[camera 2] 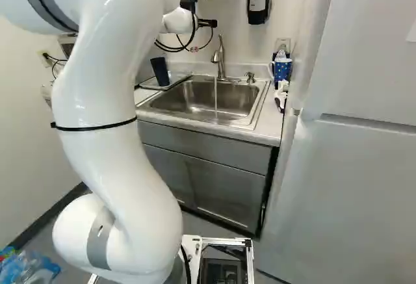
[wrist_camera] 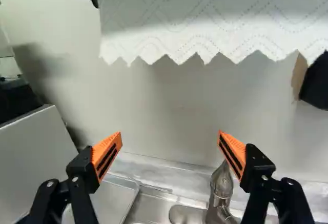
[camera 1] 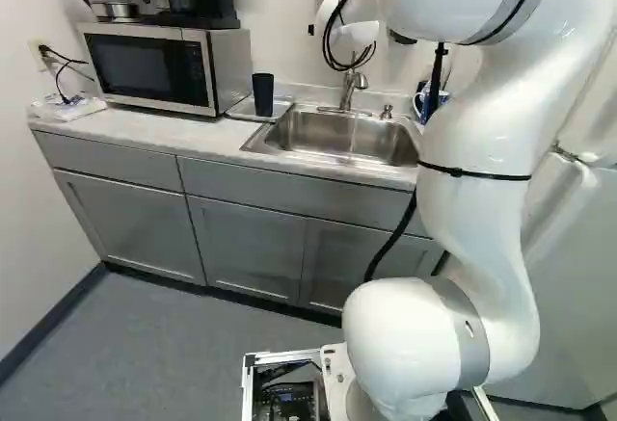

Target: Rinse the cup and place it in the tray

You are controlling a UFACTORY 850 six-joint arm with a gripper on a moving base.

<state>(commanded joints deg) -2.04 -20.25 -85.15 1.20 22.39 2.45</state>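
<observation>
A steel sink sits in the pale counter, water running. The cup — dark, tall, flaring slightly upward — stands on the tray beside it. The gripper has its jaws spread wide.

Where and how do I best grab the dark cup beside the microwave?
Likely around mid-body, coming in level from the side toward the sink: the dark cup stands tall and upright, no handle shows, and the microwave crowds its opposite side.
</observation>
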